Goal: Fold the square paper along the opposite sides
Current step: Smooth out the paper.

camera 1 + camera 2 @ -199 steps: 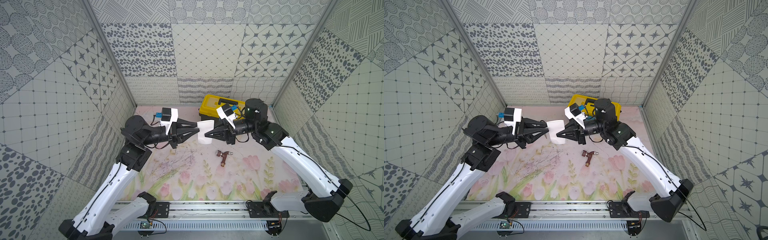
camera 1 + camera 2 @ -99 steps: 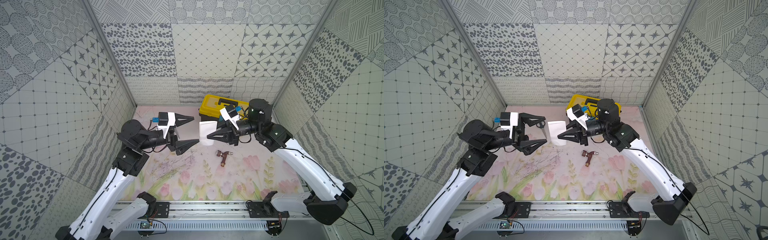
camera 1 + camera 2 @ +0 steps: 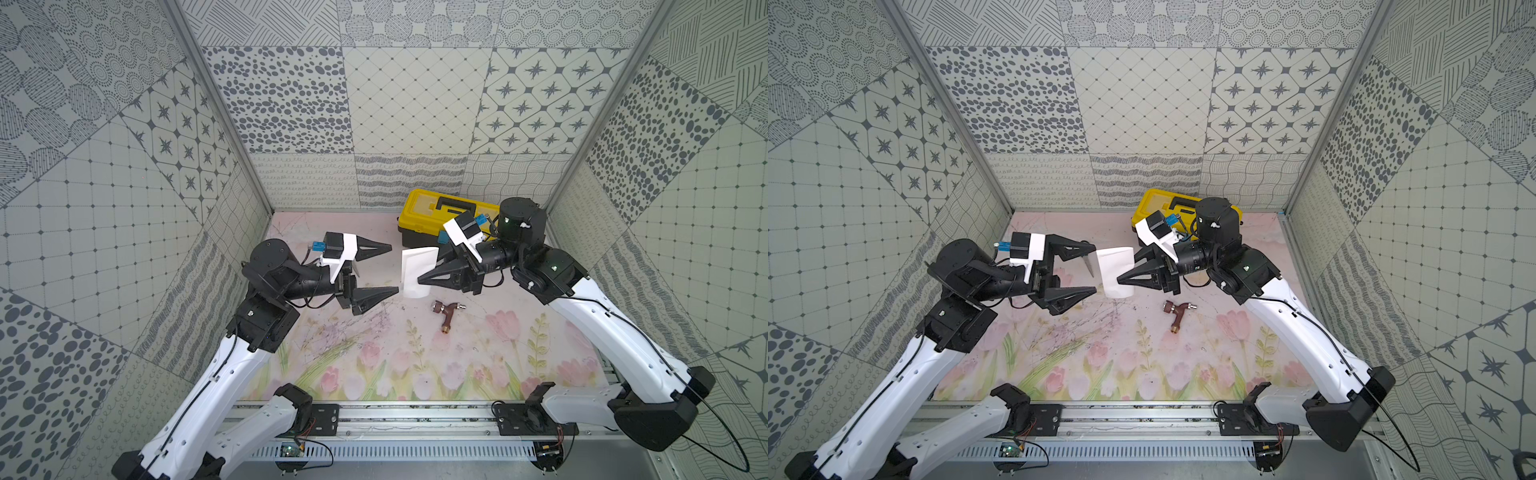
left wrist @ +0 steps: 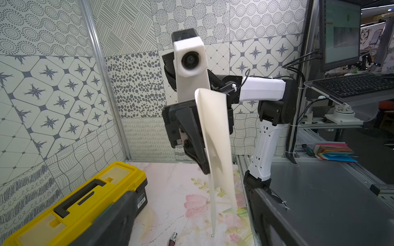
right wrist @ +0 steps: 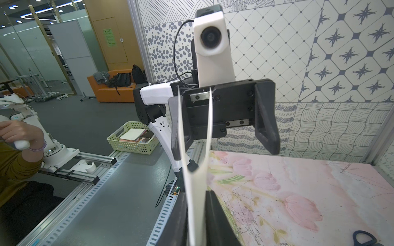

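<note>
- Top views: square paper (image 3: 413, 262), white and doubled over, is held in the air above the floral surface (image 3: 374, 353), between the two arms and just in front of the yellow toolbox (image 3: 432, 210). Its long side reads as running from the toolbox toward the front rail (image 3: 395, 415), and a broad face shows to the camera.
- Grip, both top views: right end effector (image 3: 430, 274) is clamped on the paper's edge nearest its own arm. The left end effector (image 3: 397, 269) has its fingers wide apart, tips just beside the paper (image 3: 1113, 266); contact cannot be told.
- Left wrist view: paper (image 4: 213, 127) slopes steeply down toward the surface, and its lower end splits into two leaves.
- Right wrist view: paper (image 5: 196, 202) is pinched between this arm's fingers (image 5: 217, 223). The leaves part toward the left end effector (image 5: 221, 127), which stands open.
- Handling, judged: very light, limp and smooth; easily creased, and likely to sag or slip. Best taken at the free leaf edges, near a corner.
</note>
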You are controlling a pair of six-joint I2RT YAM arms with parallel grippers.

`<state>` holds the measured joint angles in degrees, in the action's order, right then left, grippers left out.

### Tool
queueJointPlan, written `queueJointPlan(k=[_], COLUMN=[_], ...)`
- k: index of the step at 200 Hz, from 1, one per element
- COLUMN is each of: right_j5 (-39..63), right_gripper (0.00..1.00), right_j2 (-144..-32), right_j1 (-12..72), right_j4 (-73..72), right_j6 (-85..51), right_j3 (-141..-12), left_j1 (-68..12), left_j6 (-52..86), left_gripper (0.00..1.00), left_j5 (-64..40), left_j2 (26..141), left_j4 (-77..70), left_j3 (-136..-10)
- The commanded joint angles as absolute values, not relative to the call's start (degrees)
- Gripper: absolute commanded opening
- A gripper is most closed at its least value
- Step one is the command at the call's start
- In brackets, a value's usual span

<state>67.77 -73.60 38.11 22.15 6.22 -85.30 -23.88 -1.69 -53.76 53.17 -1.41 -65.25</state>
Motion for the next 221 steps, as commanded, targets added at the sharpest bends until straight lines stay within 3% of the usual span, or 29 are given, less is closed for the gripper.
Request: queueJointPlan(k=[1,95,174,221], right_j5=[69.3,69.4,69.0,68.8], right_gripper=[0.22,0.23,0.23,0.23], right_j2=[-74.2,-75.2,-76.0,-76.1], right_j1=[37.8,37.8,37.8,37.8], right_j4=[21.2,21.2,21.2,21.2], right_j6=[6.2,6.0,6.0,6.2], right_j3=[-85.3,-85.4,-85.4,-85.3], left_j1=[-23.7,-23.7,-23.7,-23.7], left_j6=[-2.3,0.4,0.3,-0.8], left_gripper=[0.83,0.41,0.38,0.44], left_j5=[-56.2,-58.6,-59.4,-59.8], left_j2=[54.5,56.7,56.5,56.1], left_j4=[-3.3,-5.8,-5.4,-3.6], left_j3=[-66.1,-67.1,-67.2,-67.3])
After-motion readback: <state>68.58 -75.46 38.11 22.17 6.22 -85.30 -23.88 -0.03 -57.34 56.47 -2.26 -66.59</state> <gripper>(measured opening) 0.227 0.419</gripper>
